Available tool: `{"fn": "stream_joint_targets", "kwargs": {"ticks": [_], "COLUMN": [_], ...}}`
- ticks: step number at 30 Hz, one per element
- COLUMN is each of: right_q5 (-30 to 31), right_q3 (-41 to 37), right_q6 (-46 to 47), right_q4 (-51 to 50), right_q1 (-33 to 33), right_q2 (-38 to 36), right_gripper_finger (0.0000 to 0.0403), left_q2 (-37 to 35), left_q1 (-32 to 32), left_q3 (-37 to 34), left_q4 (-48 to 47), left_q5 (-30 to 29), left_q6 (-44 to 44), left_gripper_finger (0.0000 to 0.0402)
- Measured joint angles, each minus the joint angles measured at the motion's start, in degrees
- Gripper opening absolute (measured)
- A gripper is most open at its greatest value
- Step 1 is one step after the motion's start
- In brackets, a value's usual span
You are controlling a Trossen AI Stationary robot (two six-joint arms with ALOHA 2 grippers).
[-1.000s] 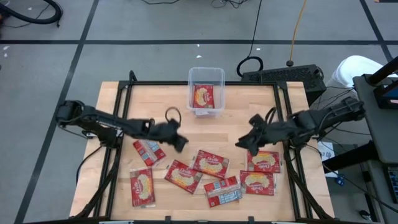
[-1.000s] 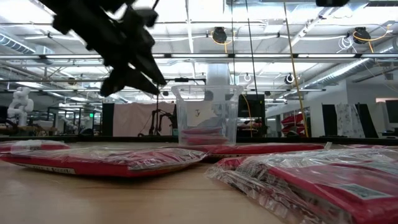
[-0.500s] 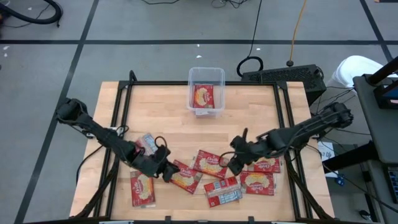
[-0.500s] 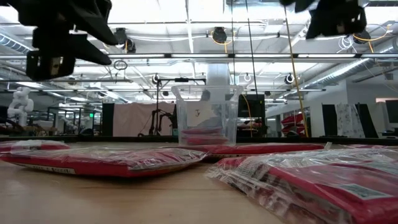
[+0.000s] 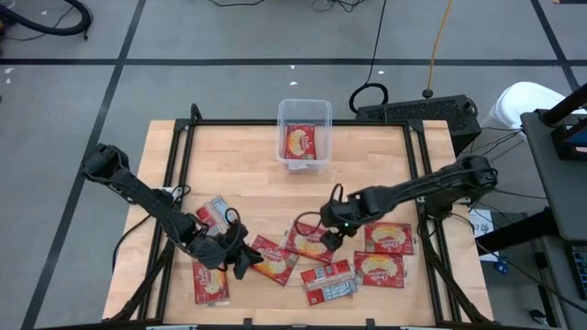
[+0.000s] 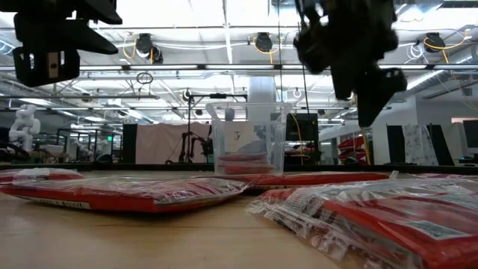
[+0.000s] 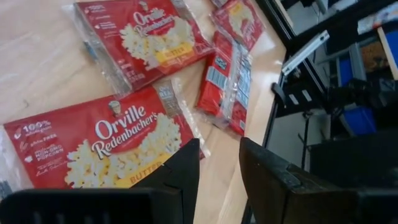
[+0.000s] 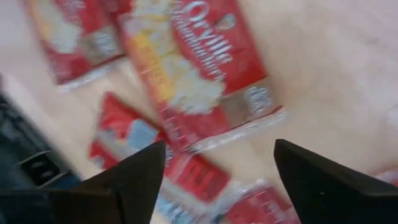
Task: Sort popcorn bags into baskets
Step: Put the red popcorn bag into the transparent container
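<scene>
Several red popcorn bags lie flat on the near half of the wooden table (image 5: 248, 174). Several more bags lie inside the clear basket (image 5: 304, 115) at the far edge, which is also in the low view (image 6: 248, 138). My left gripper (image 5: 241, 260) hovers at the left end of one bag (image 7: 106, 149), its fingers a little apart (image 7: 219, 146) with nothing between them. My right gripper (image 5: 328, 231) hangs wide open (image 8: 219, 146) above another bag (image 8: 199, 68), pointing steeply down and clear of it.
More bags lie at the near left (image 5: 209, 280), the left (image 5: 218, 215), the near middle (image 5: 330, 282) and the near right (image 5: 388, 238). A black frame (image 5: 417, 183) borders the table. The table's far half around the basket is bare wood.
My left gripper has swung from the table's middle toward the near edge and now hangs over the bags there. My right gripper has come down and toward the table's left, tipping to point more steeply down over a bag. No bag has moved.
</scene>
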Motion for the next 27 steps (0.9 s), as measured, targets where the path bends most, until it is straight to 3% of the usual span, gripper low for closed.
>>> {"fn": "stream_joint_targets", "kwargs": {"ticks": [6, 14, 19, 27], "right_q5": [-2.8, -4.7, -9.0, -8.7], "right_q3": [-3.9, -12.4, -16.5, -20.5], "right_q6": [-6.1, -3.1, -2.1, 1.7], "right_q4": [6.5, 17.2, 23.9, 32.5], "right_q1": [-3.9, -5.4, -4.9, -3.0], "right_q2": [2.1, 2.2, 2.1, 1.9], "right_gripper_finger": [0.0308, 0.0303, 0.0302, 0.0302], "left_q2": [0.0, 0.0, 0.0, 4.9], "left_q1": [0.8, 4.0, 8.6, 13.3], "left_q3": [0.0, 0.0, 0.1, 0.1], "left_q4": [0.8, 1.1, 6.0, 8.2], "left_q5": [0.1, 0.4, 7.9, 12.1], "left_q6": [9.1, 14.5, 19.2, 25.6], "left_gripper_finger": [0.0117, 0.0117, 0.0117, 0.0117]}}
